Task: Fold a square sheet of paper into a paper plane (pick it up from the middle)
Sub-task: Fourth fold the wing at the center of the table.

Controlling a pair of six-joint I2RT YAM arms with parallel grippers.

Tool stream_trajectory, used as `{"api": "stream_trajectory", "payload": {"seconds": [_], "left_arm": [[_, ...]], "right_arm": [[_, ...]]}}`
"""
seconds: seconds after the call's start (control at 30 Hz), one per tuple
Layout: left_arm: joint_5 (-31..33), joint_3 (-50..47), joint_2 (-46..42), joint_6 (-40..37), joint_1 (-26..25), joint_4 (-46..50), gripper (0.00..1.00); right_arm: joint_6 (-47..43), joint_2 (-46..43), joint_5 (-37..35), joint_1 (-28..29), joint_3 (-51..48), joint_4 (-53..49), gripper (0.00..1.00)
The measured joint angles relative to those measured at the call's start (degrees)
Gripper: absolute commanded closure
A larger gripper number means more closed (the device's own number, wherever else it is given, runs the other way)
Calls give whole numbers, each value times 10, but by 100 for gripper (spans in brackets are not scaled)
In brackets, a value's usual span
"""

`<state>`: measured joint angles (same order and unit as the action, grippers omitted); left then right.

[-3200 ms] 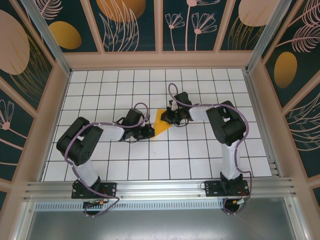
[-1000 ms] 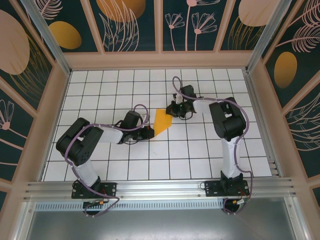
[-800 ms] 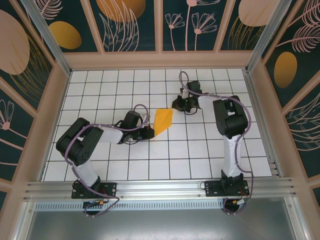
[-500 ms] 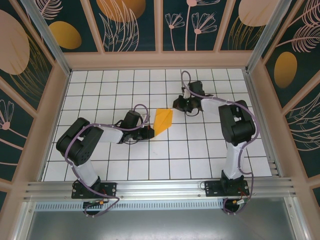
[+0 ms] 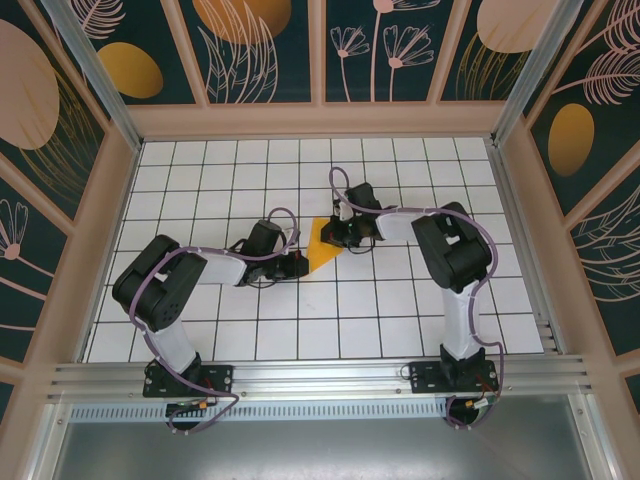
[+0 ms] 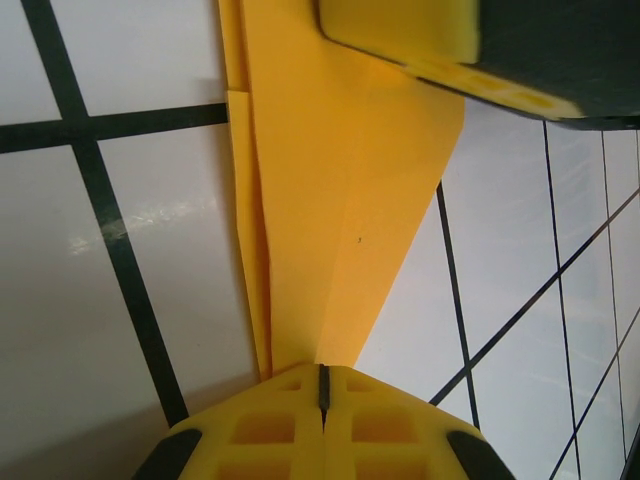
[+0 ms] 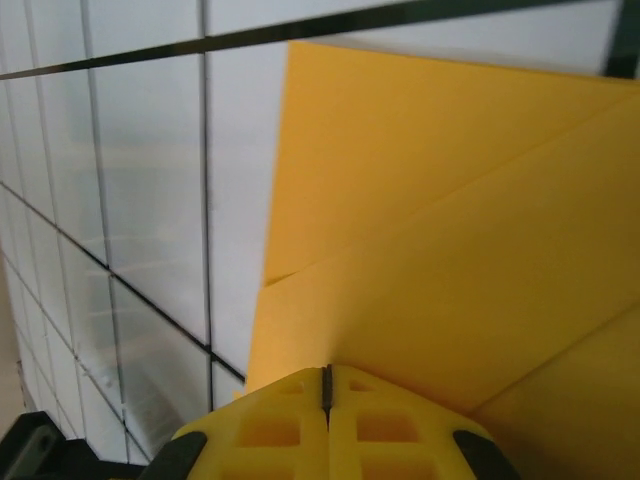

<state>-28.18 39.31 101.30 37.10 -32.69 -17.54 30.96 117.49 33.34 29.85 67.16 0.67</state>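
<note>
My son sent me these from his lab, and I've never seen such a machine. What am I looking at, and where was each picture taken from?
These are two black robot arms, the left arm and the right arm, bolted at the near edge of a white gridded table. The wide picture looks down from above. The two close-ups come from cameras on the wrists. Between the arms lies a folded orange paper. The left gripper and right gripper are both shut, tips at the paper. Whether they pinch or merely press it, I cannot tell.

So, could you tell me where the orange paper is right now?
In the top view the paper lies near the middle of the table, between the left gripper at its near tip and the right gripper on its far right edge.
</note>
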Motion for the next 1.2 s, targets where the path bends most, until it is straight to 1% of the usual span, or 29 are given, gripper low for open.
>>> {"api": "stream_trajectory", "payload": {"seconds": [0.07, 0.23, 0.37, 0.53, 0.67, 0.83, 1.1, 1.2], "left_arm": [[0, 4, -1, 0, 0, 9, 100], [0, 32, -12, 0, -1, 62, 91], [4, 70, -30, -1, -3, 75, 89], [6, 111, -7, -8, -3, 71, 91], [6, 115, 32, -10, -3, 71, 94], [6, 116, 64, -14, -3, 71, 95], [2, 120, 68, -25, -2, 73, 95], [1, 108, 66, -33, -2, 59, 96]], "right_arm": [[0, 1, -1, -1, 2, 0, 100], [-3, 3, 0, -2, 3, -1, 100], [-5, 4, 5, -5, 3, -1, 100], [-6, 6, 10, -6, 3, 0, 100], [-6, 7, 13, -7, 4, 0, 100], [-6, 7, 13, -7, 4, 0, 100], [-6, 7, 12, -7, 4, -1, 100], [-6, 9, 10, -7, 7, -7, 100]]}}
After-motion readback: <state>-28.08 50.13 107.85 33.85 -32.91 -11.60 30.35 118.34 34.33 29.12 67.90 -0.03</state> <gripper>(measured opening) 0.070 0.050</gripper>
